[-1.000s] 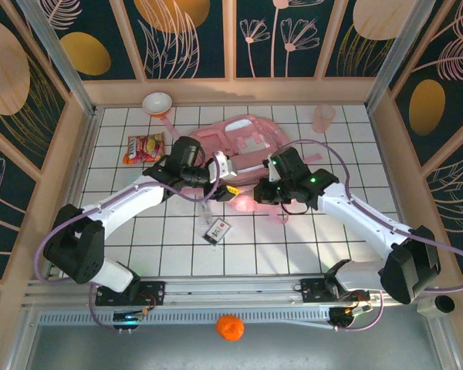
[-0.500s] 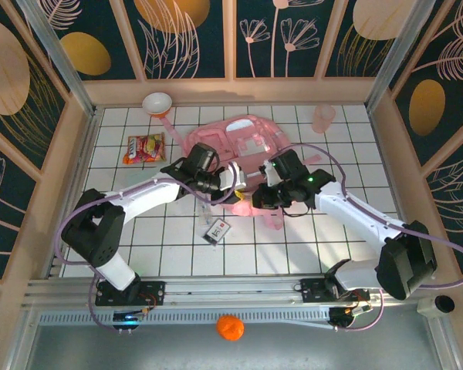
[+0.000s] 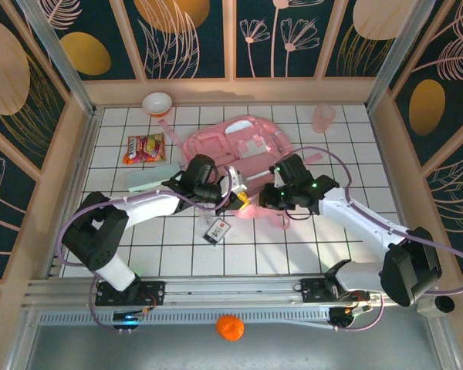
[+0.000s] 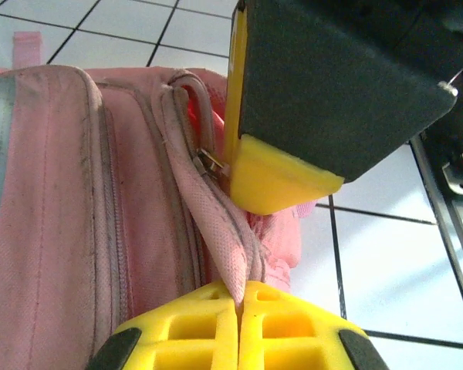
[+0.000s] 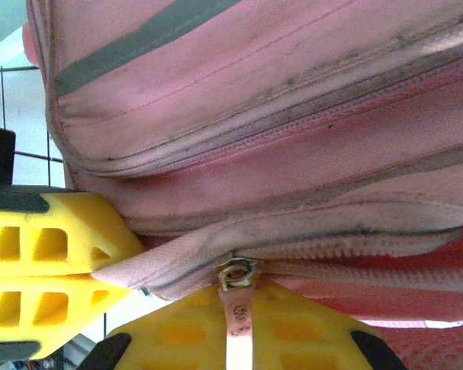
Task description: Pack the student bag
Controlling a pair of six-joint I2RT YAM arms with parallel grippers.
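Student bag (image 3: 235, 142) lies flat on the tabletop (image 3: 162, 247), toward the back. Left fingers (image 4: 193, 327) are clamped on the fabric lip (image 4: 231, 254) beside the zip; right fingers (image 5: 293, 331) pinch the zipper pull (image 5: 236, 297). Hold the lip taut and draw the pull along its track; open room lies on the near side.

Student bag (image 3: 231, 142) lies flat mid-table (image 3: 309, 247), toward the far side. Bowl (image 3: 157, 102) sits behind it to the left, cup (image 3: 322, 118) behind it to the right. Snack packet (image 3: 144, 147) is left of the bag, with a flat box (image 3: 149, 179) just before the packet. Left gripper (image 3: 238, 199) and right gripper (image 3: 261, 199) meet at the bag's near edge, side by side. A seam fold sits between the left fingers, the zipper pull (image 5: 235, 304) between the right. Small card (image 3: 217, 230) lies before them. Small ball (image 3: 230, 327) is off the table, beyond the near rail.
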